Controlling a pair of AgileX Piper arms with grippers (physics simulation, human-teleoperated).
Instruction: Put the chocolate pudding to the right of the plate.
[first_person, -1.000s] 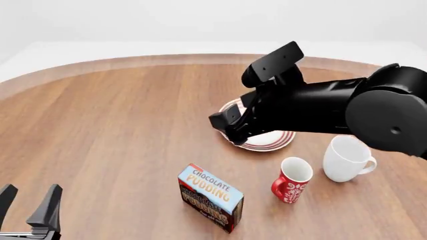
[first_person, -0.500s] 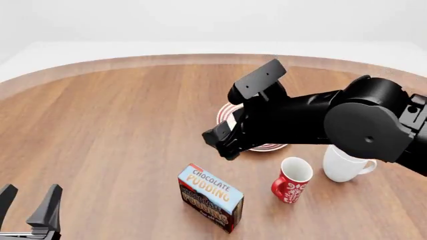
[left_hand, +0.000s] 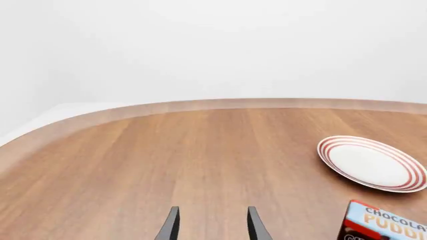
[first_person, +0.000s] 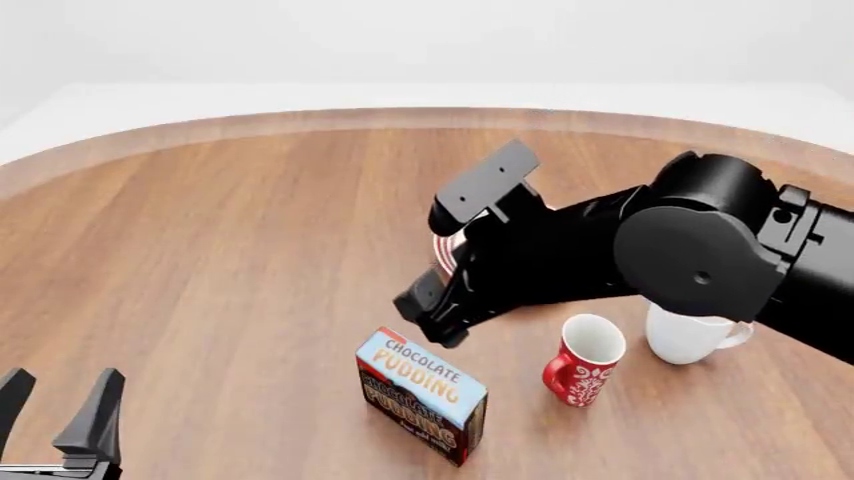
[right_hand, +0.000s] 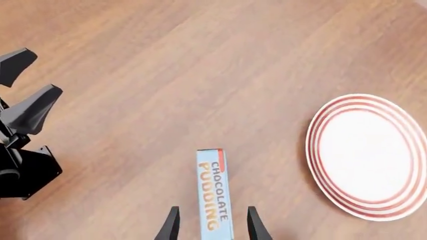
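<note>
Directly below open right hand (right_hand: 208, 225): chocolate pudding (right_hand: 215, 192), untouched.

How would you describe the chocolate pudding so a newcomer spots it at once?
On the round wooden table, look at the near edge, left of the red patterned mug. The chocolate pudding is the only box there: a light-blue top with its name printed, and dark brown sides.
</note>
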